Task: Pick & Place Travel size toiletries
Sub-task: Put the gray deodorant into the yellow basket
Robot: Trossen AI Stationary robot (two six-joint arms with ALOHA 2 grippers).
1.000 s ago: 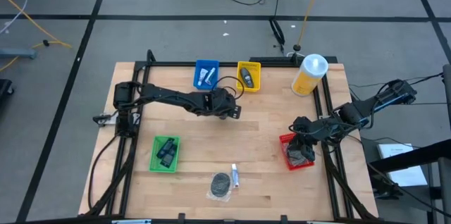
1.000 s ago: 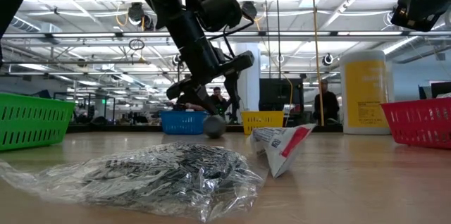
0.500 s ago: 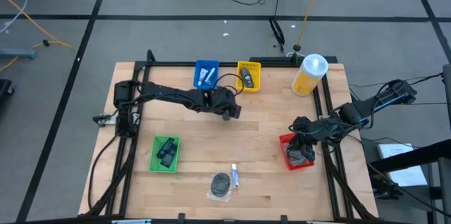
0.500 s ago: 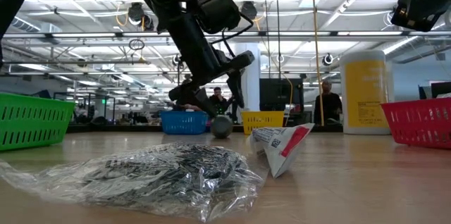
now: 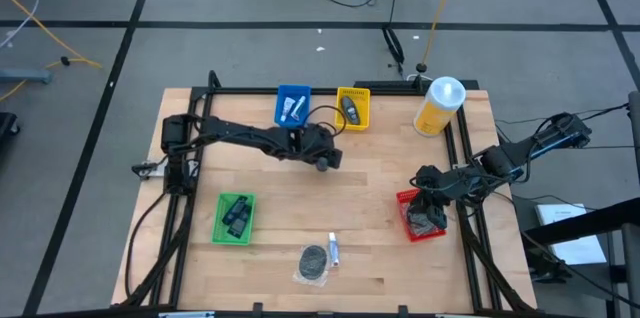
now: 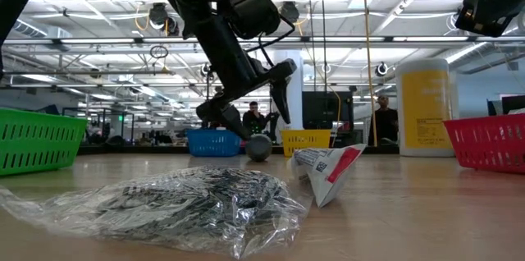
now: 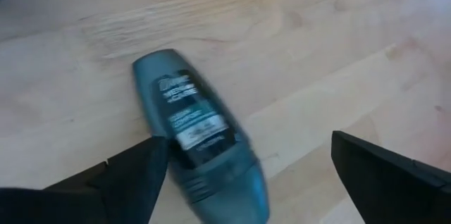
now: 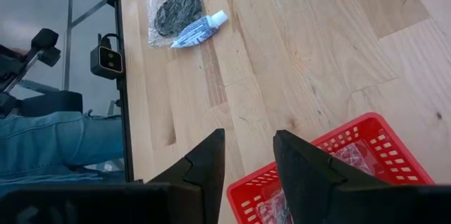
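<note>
A dark bottle point(image 7: 201, 136) lies on the wooden tabletop point(image 7: 317, 62) between the left gripper's point(image 7: 243, 175) spread fingers point(image 7: 134, 175).

No text can be read anywhere. A dark teal roll-on bottle point(image 7: 199, 146) lying on the wooden tabletop point(image 7: 317, 55) carries a pale label with lines of print, too blurred to make out. A small white tube point(image 6: 326, 168) with blue and red markings and a yellow canister point(image 6: 425, 105) also bear printing, but none of it is legible.
</note>
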